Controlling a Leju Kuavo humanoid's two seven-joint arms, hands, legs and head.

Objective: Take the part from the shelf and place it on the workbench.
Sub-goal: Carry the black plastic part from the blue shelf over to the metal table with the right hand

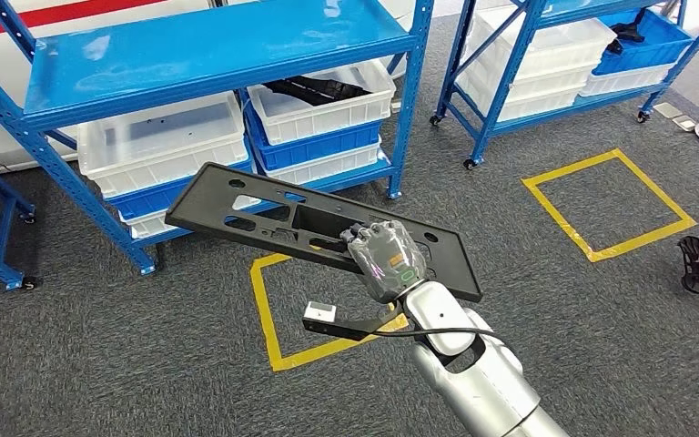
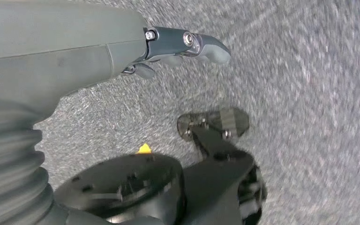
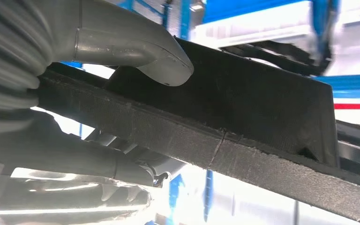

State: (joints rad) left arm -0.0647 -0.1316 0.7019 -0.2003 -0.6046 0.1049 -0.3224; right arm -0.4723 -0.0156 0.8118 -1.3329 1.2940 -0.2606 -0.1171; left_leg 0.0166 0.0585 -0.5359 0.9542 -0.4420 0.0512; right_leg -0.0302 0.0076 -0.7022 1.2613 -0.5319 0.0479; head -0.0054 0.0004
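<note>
1. My right hand [image 1: 390,259] grips a long, flat black part [image 1: 264,214] near one of its ends, fingers curled over its top face.
2. In the right wrist view my thumb [image 3: 166,65] presses on one face of the part [image 3: 243,108], and my fingers [image 3: 93,164] lie against the other face, so the plate is clamped between them.
3. The part is in the air, tilted, with its free end reaching toward the blue shelf [image 1: 209,45]. It is above the grey carpet [image 1: 100,355] and touches neither the shelf nor the floor.
4. A yellow taped square [image 1: 273,319] lies on the carpet beneath my right hand and the part. A second yellow square [image 1: 546,200] lies farther to the right.
5. White bins [image 1: 159,137] and blue bins [image 1: 314,146] sit on the lower level of the shelf. One white bin [image 1: 364,96] holds dark pieces.
6. A second blue shelf [image 1: 546,55] with more bins stands farther off to the right.
7. My left hand [image 2: 183,47] hangs above the carpet and holds nothing. Its fingers stick out nearly straight, and I cannot tell how its thumb lies.
</note>
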